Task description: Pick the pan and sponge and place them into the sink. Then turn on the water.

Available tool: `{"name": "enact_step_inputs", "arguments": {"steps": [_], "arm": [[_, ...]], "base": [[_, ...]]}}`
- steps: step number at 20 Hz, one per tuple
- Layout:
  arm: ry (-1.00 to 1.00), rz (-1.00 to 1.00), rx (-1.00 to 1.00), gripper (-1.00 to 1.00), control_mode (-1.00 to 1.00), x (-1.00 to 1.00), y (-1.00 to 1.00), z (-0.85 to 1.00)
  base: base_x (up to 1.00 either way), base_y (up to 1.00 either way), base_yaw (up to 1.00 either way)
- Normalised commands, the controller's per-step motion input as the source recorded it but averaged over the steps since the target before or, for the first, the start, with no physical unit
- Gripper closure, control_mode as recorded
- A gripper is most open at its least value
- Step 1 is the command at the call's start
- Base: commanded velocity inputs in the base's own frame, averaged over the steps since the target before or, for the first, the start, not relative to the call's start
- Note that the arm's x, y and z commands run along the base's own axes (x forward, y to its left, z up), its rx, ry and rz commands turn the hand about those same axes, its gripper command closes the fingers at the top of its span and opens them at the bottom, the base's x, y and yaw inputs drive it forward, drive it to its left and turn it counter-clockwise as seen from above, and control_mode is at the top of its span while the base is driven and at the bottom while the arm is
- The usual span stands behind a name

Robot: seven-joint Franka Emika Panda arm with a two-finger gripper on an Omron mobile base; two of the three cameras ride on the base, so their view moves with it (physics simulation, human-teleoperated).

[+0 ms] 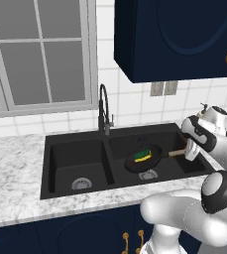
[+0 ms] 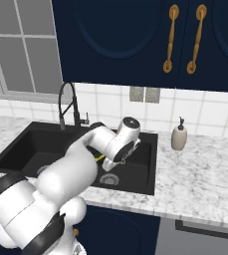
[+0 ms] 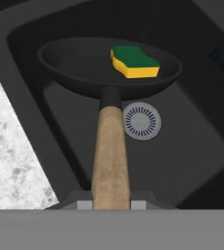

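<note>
My gripper [image 1: 190, 149] is shut on the light-brown wooden handle [image 3: 111, 156] of the black pan [image 1: 141, 159]. The pan [image 3: 99, 66] hangs inside the right basin of the black double sink [image 1: 49, 149], just above its silver drain [image 3: 142, 120]. The yellow and green sponge [image 3: 133, 61] lies in the pan, toward its far side, and shows as a bright patch [image 1: 143, 156] in the left base view. In the right base view my arm covers most of the pan, and my gripper [image 2: 111, 162] sits low in the basin. No stream runs from the black gooseneck faucet [image 1: 103, 108].
The left basin [image 1: 78, 166] holds nothing but its drain. A beige soap dispenser [image 2: 178, 136] stands on the marble counter right of the sink. Dark blue wall cabinets [image 2: 135, 40] hang above, and a window [image 1: 40, 54] lies behind the faucet.
</note>
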Motion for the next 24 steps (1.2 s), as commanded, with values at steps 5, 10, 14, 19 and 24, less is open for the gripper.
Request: {"name": "enact_step_inputs", "arguments": {"steps": [5,10,14,19,24], "arm": [[0.07,0.00,0.00,1.00,-1.00,0.40,0.00,-0.10],[0.09,0.00,0.00,1.00,-1.00,0.29,0.04,-0.30],[0.07,0.00,0.00,1.00,-1.00,0.33,0.03,-0.28],[0.04,0.00,0.00,1.00,-1.00,0.31,0.03,-0.23],[0.04,0.00,0.00,1.00,-1.00,0.28,0.06,-0.31]], "base": [[0.00,0.00,0.00],[0.00,0.00,0.00],[0.00,0.00,0.00],[0.00,0.00,0.00],[0.00,0.00,0.00]]}}
